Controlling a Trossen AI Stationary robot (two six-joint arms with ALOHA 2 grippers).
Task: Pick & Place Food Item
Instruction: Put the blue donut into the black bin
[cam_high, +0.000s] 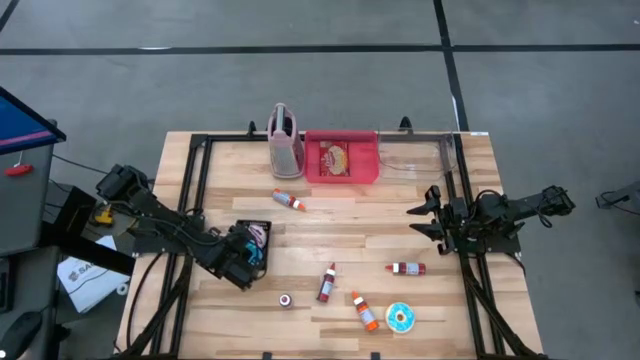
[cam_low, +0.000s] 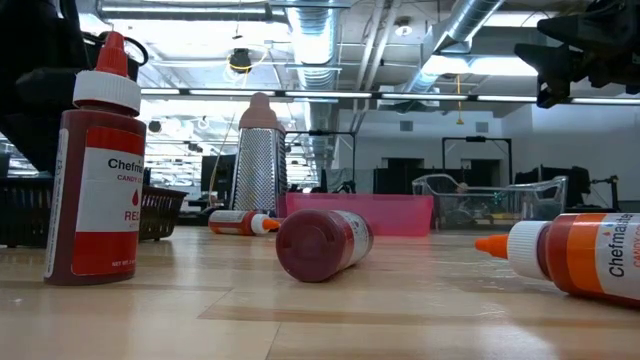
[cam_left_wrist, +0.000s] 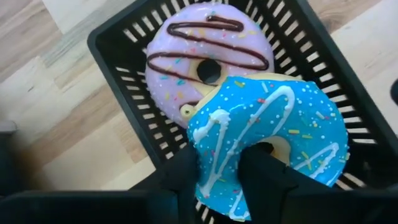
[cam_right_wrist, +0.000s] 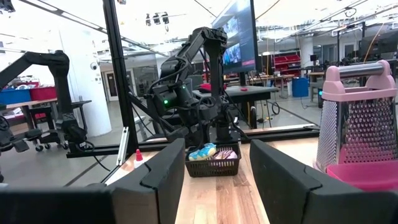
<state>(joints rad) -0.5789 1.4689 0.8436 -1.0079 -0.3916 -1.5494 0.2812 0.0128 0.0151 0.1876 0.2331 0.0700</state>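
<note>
The left gripper pinches the rim of a blue-iced donut, its fingers on either side — the donut's lower edge is hidden behind them. It leans on a purple donut inside a black basket, left of centre in the high view. The right gripper hovers open and empty at the right of the tabletop.

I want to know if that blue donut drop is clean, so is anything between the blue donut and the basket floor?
Partly. The left gripper has the blue donut over the black basket, but the pink donut already lies inside, and the blue one leans on its edge.
</note>
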